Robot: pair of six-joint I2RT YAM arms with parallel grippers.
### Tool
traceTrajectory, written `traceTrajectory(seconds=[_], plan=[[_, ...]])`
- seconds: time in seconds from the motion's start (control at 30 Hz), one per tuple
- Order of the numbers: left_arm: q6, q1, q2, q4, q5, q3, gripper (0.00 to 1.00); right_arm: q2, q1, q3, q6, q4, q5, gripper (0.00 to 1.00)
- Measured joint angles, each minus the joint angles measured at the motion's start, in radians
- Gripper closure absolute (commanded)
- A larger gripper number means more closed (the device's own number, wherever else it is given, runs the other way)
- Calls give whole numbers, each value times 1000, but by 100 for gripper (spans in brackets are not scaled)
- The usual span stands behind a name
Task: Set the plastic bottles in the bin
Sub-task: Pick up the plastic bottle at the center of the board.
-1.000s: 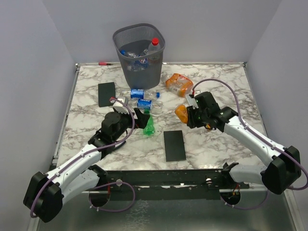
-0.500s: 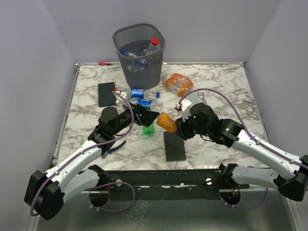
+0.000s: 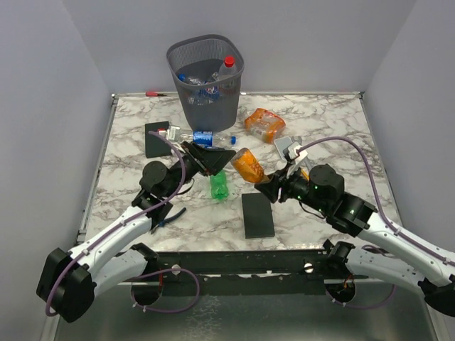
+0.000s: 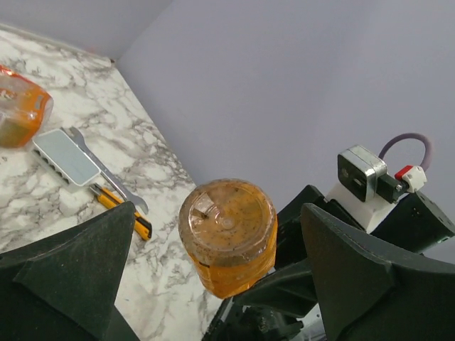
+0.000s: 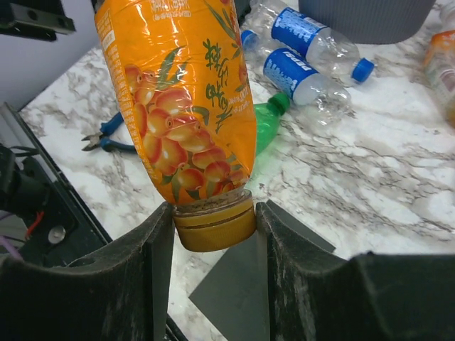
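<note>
R gripper (image 5: 215,213) clamped on orange bottle (image 3: 247,165) by the cap, mid-air. L gripper (image 3: 208,159) wide open, empty. Handoff imo: L gotta close round its base, then bin (image 3: 206,103).

bin (image 3: 206,78) far centre | bottles (image 3: 202,137) just before it | slab (image 3: 257,214) near centre

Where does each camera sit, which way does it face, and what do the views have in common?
Top external: above and behind the arms, looking down on the marble table, the bin and both arms.
Left wrist: on the left arm, looking out through the open left gripper at the base of the orange bottle.
Right wrist: on the right arm, looking along the right gripper, shut on that bottle's cap, towards the table.
Shared: all three show the orange bottle.
</note>
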Motion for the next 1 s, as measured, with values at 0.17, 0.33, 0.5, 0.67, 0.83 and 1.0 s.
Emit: traceTrajectory(seconds=[0.17, 0.33, 0.5, 0.67, 0.83, 1.0], plan=[[-41, -38, 61, 4, 1, 9, 1, 0, 0, -71, 83, 121, -32, 73], [-28, -102, 63, 11, -4, 9, 1, -9, 0, -125, 168, 238, -70, 73], [11, -143, 68, 12, -5, 9, 7, -9, 0, -147, 226, 304, -106, 73], [41, -155, 67, 13, -31, 9, 26, -9, 0, -149, 246, 325, -127, 72], [47, -155, 63, 23, -52, 9, 54, -9, 0, -152, 251, 325, -135, 71], [48, -160, 64, 26, -58, 9, 72, -2, 0, -151, 250, 325, -140, 40]])
